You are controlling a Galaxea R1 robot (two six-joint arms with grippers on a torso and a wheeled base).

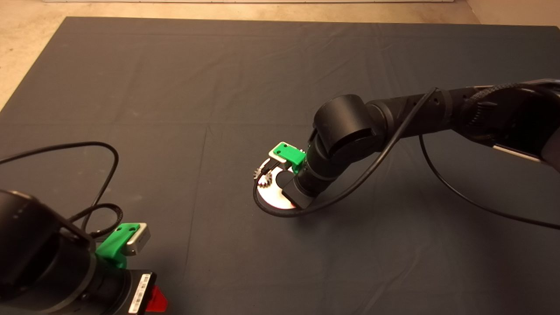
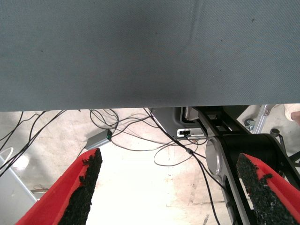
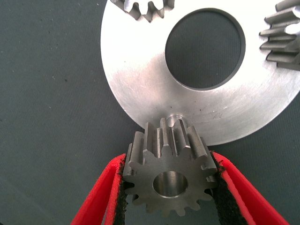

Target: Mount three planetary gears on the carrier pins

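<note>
In the right wrist view my right gripper (image 3: 171, 164) is shut on a silver planetary gear (image 3: 169, 182), gripped by its teeth between the black pads. The gear hangs at the rim of the shiny carrier disc (image 3: 136, 70), just above and partly hiding a carrier pin (image 3: 176, 117). Two other gears (image 3: 145, 8) (image 3: 283, 40) sit on the disc around its large centre hole. In the head view the right arm covers most of the disc (image 1: 275, 200) at mid-mat. My left gripper (image 1: 154, 301) is parked at the lower left, open and empty (image 2: 168, 187).
The right arm's black cable (image 1: 280, 213) loops in the air above the disc's near side. Another cable (image 1: 109, 175) lies by the left arm. The left wrist view shows the mat's edge and cables on the floor (image 2: 140, 140).
</note>
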